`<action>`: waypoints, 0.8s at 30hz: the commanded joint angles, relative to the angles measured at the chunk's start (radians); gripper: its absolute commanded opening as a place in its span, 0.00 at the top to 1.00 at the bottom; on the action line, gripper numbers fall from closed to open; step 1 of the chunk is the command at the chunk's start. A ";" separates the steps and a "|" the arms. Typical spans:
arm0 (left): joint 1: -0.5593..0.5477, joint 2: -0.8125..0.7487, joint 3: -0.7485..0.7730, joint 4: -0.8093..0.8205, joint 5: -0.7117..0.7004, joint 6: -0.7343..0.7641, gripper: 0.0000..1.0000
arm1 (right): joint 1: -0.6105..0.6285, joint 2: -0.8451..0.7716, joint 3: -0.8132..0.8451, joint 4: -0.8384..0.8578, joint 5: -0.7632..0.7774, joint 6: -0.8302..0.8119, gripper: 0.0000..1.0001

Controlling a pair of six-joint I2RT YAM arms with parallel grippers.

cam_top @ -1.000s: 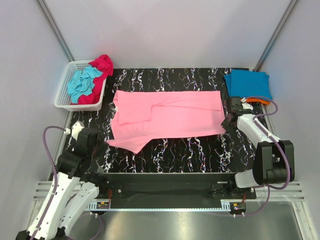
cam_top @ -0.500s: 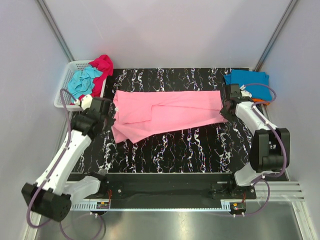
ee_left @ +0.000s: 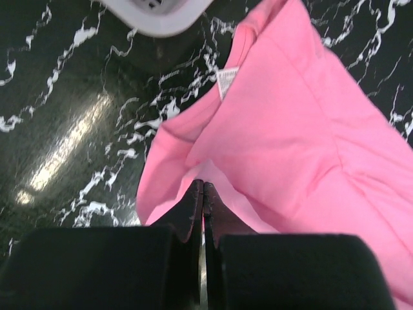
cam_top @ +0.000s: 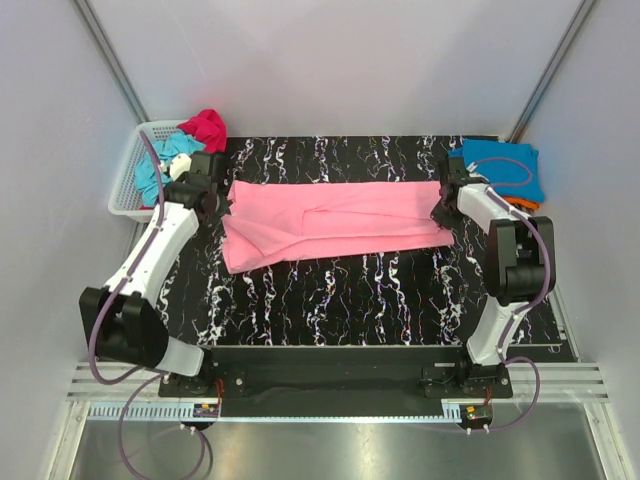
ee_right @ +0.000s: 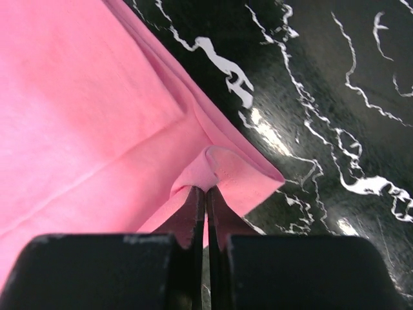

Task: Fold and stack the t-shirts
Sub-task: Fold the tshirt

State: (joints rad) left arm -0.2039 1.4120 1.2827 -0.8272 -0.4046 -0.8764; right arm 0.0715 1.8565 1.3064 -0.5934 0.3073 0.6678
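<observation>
From above, the pink t-shirt (cam_top: 330,222) lies on the black marbled table (cam_top: 380,290), folded into a long band that runs from left to right. The left arm stretches far forward from its base to the left end of the band, and the left gripper (cam_top: 221,204) meets the cloth there, just beside the white basket (cam_top: 128,200) that holds the teal t-shirt (cam_top: 160,168) and the magenta t-shirt (cam_top: 206,126). The right arm rises from its base, bends at the elbow and reaches inward, so the right gripper (cam_top: 445,204) is at the right end of the band, near the folded blue t-shirt (cam_top: 505,165) with the orange t-shirt (cam_top: 526,203) under it. In the left wrist view, the left gripper (ee_left: 203,194) has its fingers pressed together on an edge of the pink cloth, below the collar with its white label (ee_left: 227,81). In the right wrist view, the right gripper (ee_right: 206,197) pinches a small raised fold at the corner of the pink cloth.
</observation>
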 commanded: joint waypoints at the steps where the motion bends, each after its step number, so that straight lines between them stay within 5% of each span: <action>1: 0.024 0.059 0.090 0.069 -0.022 0.046 1.00 | -0.007 0.036 0.082 0.033 0.021 -0.013 1.00; 8: 0.044 0.237 0.188 0.114 0.021 0.083 1.00 | -0.013 0.125 0.172 0.032 0.035 -0.031 1.00; 9: 0.044 0.252 0.204 0.120 0.038 0.097 1.00 | -0.013 0.141 0.194 0.032 0.035 -0.034 0.92; 10: 0.044 0.274 0.210 0.125 0.046 0.102 1.00 | -0.016 0.148 0.204 0.035 0.036 -0.037 0.68; 11: 0.044 0.303 0.216 0.150 0.056 0.118 1.00 | -0.015 0.158 0.212 0.035 0.041 -0.043 0.57; 14: 0.046 0.361 0.228 0.186 0.078 0.141 1.00 | -0.018 0.158 0.241 0.058 0.067 -0.053 0.47; 24: 0.061 0.499 0.302 0.226 0.036 0.145 1.00 | -0.022 0.141 0.307 0.067 0.081 -0.106 0.45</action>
State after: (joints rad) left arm -0.1547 1.8973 1.5249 -0.6651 -0.3454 -0.7418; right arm 0.0528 2.0270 1.5867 -0.5404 0.3511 0.5888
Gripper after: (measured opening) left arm 0.005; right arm 0.553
